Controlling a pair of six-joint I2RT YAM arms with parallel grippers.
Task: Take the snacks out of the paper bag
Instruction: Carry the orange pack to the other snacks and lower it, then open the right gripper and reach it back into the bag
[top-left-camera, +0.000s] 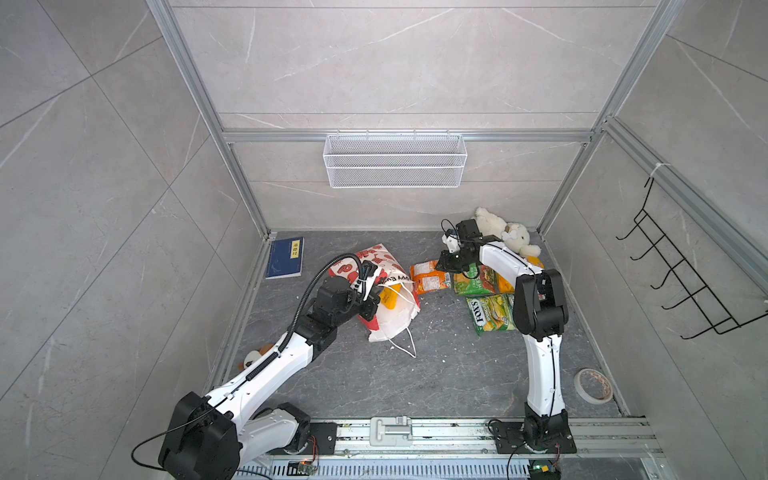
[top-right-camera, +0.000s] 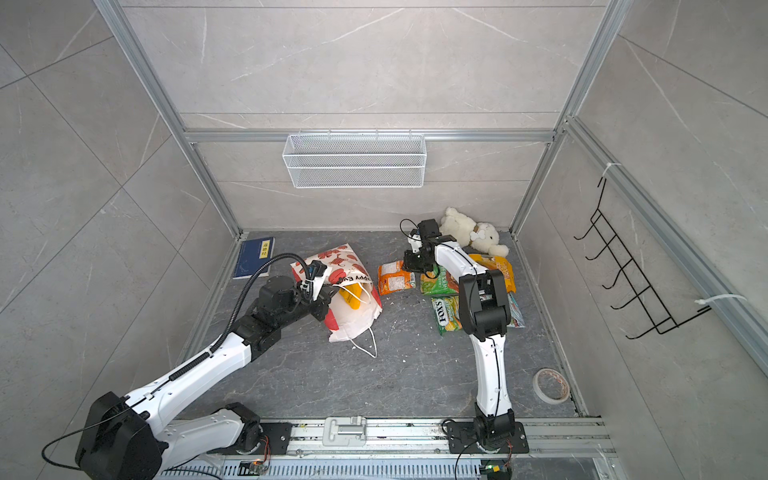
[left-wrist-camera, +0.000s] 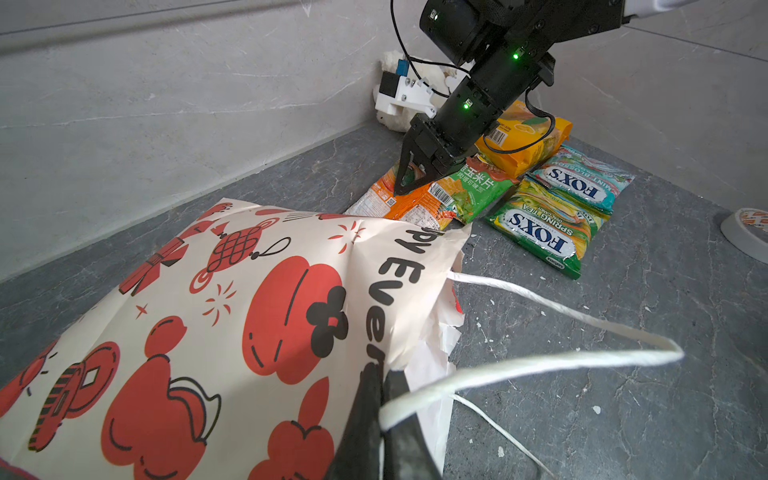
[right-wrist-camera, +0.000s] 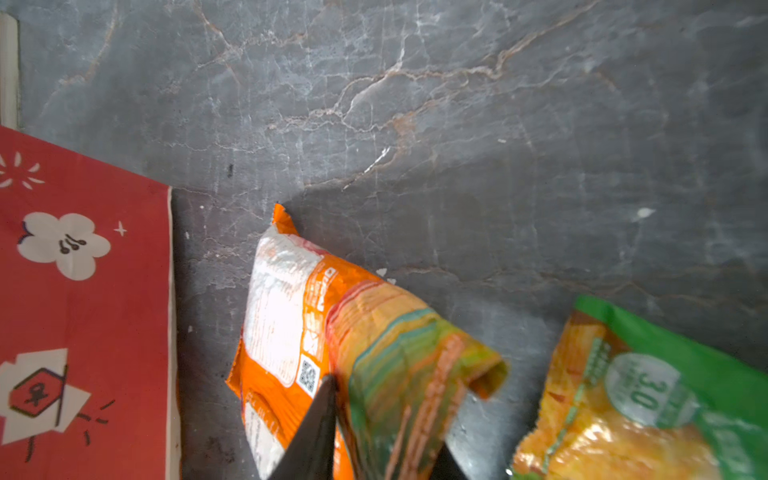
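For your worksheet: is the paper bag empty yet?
Not empty: a yellow packet shows inside the paper bag, at its open mouth.

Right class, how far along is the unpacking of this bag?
Done: green packet, yellow-orange packet and two FOX'S packets lie on the table. In hand: left claw pinches the paper bag's rim; right claw straddles the orange packet, grip unclear. Remaining: one yellow packet inside the bag's mouth.

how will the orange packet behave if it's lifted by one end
Probably floppy: the orange packet curls up at the end that sits in the right gripper, while the rest lies on the floor. Likely light, since it looks thin. Its glossy film may slip in a loose pinch.
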